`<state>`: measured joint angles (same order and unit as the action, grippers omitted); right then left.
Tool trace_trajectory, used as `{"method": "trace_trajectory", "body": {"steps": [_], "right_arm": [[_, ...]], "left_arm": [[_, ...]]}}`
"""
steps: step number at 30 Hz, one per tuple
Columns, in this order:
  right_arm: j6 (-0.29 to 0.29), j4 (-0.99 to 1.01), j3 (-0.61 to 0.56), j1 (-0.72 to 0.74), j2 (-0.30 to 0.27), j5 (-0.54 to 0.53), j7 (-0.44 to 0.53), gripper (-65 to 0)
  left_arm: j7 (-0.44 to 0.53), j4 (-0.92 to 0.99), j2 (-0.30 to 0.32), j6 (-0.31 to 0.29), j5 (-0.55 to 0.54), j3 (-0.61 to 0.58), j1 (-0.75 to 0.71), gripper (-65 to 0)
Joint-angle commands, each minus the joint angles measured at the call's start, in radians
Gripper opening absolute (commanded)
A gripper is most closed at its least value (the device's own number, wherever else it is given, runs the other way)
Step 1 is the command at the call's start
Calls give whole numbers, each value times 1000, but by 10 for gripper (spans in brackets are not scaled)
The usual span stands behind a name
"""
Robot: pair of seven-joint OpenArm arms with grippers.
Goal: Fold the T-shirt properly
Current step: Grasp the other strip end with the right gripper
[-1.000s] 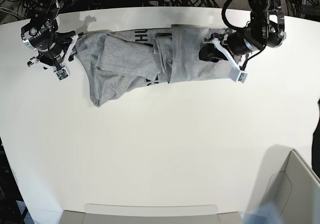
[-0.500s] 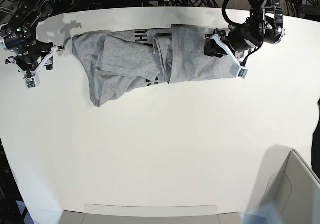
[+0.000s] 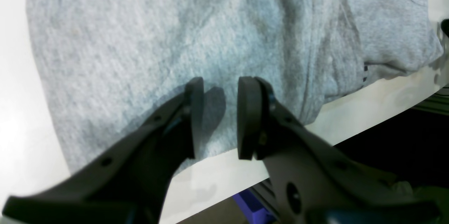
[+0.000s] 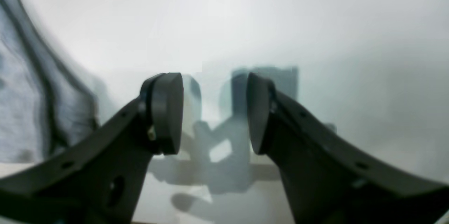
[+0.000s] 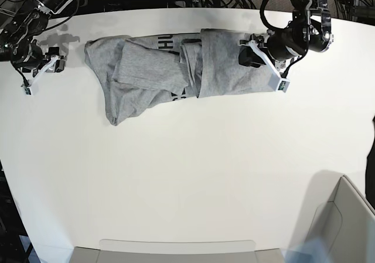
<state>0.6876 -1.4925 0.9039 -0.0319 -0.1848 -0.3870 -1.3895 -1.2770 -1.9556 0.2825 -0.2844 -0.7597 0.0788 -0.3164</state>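
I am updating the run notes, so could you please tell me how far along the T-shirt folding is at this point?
Done: the T-shirt is gathered into a rumpled band across the table's far side, lettering partly showing. In hand: nothing is gripped; the left gripper hovers open over its end, and the right gripper is open over bare table. Left: flattening and neat folds.

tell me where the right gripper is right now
In the base view the right gripper is at the far left edge of the white table, clear of the T-shirt beside it, open and holding nothing.
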Motion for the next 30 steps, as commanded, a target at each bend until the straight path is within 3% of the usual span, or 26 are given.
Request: {"method": "trace_trajectory", "body": {"steps": [1, 10, 16, 20, 26, 30], "right_arm": [[11, -3, -24, 11, -15, 0, -7, -355], [11, 171, -176, 30, 9, -40, -7, -358], [11, 267, -320, -6, 3, -306, -7, -358], [11, 263, -381, -33, 1, -413, -7, -358], [11, 263, -391, -49, 3, -439, -7, -358], [11, 263, -463, -44, 3, -438, -7, -358]], "left_arm": [[13, -15, 8, -5, -10, 2, 1, -489], [13, -15, 8, -6, -10, 0, 4, -489], [13, -14, 8, -6, -10, 0, 6, -489], [13, -14, 8, -6, -10, 0, 6, -489], [15, -12, 8, -6, -10, 0, 7, -489], [15, -12, 8, -6, -8, -1, 7, -489]]}}
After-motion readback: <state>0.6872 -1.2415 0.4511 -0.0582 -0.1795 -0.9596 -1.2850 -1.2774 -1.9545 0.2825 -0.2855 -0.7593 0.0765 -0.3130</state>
